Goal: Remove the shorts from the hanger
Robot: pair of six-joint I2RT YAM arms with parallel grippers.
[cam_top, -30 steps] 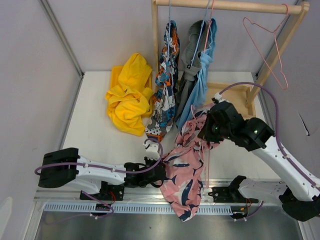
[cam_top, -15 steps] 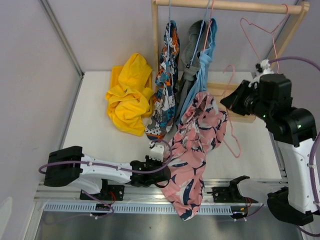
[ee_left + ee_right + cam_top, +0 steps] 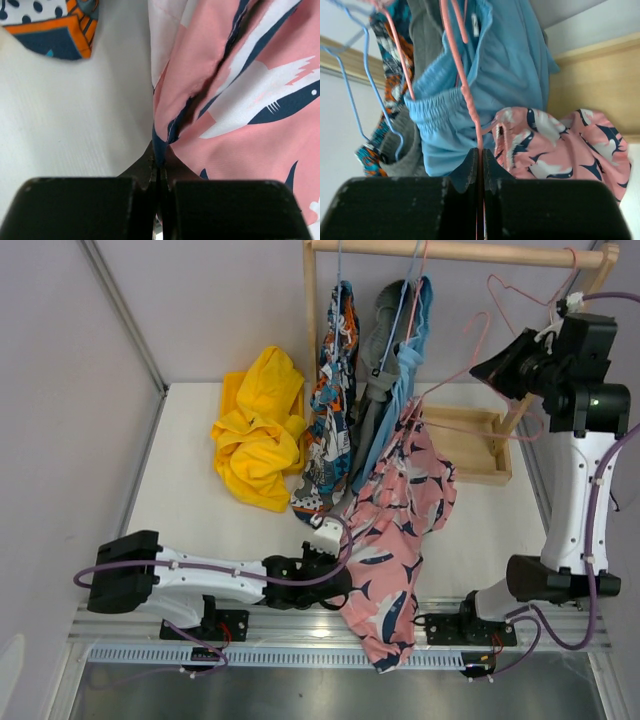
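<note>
The pink shorts (image 3: 400,530) with navy-white print hang stretched between both grippers. Their upper end is still caught on one end of a pink hanger (image 3: 450,380). My right gripper (image 3: 482,368), raised high at the right near the rail, is shut on that hanger's wire (image 3: 480,142), with the pink shorts (image 3: 560,150) just beyond it. Low near the table's front edge, my left gripper (image 3: 338,590) is shut on the navy hem (image 3: 159,150) of the pink shorts (image 3: 250,100). The printed blue-orange shorts (image 3: 335,410), grey shorts (image 3: 375,370) and light blue shorts (image 3: 405,390) hang on the rack.
The yellow shorts (image 3: 258,430) lie crumpled on the table at the back left. The wooden rail (image 3: 460,252) carries an empty pink hanger (image 3: 520,295) close to my right gripper. The rack's wooden base (image 3: 470,450) sits below. A blue hanger (image 3: 350,100) holds hanging clothes.
My right arm has swung up and to the right with the pink hanger, lifting and stretching the pink shorts. My left gripper has kept hold of the hem and risen slightly.
</note>
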